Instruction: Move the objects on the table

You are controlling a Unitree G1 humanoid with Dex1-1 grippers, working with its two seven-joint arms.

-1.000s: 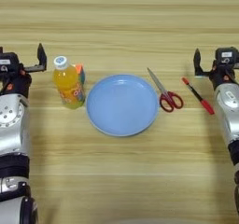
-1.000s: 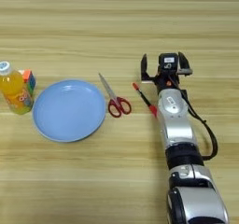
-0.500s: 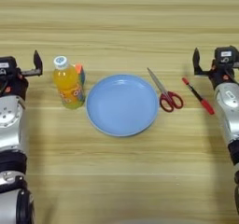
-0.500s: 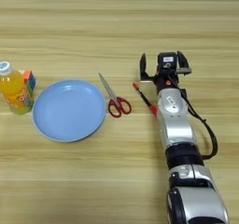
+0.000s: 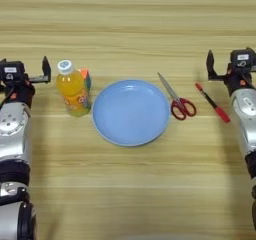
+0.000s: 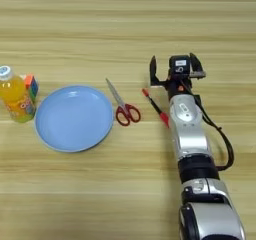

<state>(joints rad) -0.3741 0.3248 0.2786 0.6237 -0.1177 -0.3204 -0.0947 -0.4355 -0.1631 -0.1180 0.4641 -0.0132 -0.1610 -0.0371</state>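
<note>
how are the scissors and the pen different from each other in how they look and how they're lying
The scissors are metal-bladed with red loop handles, shut, tips pointing away from the robot, lying just right of the blue plate. The pen is one slim stick, red with a dark middle, lying further right, by the right gripper. The scissors look longer and broader. Both lie flat on the table on a similar slant, apart.
</note>
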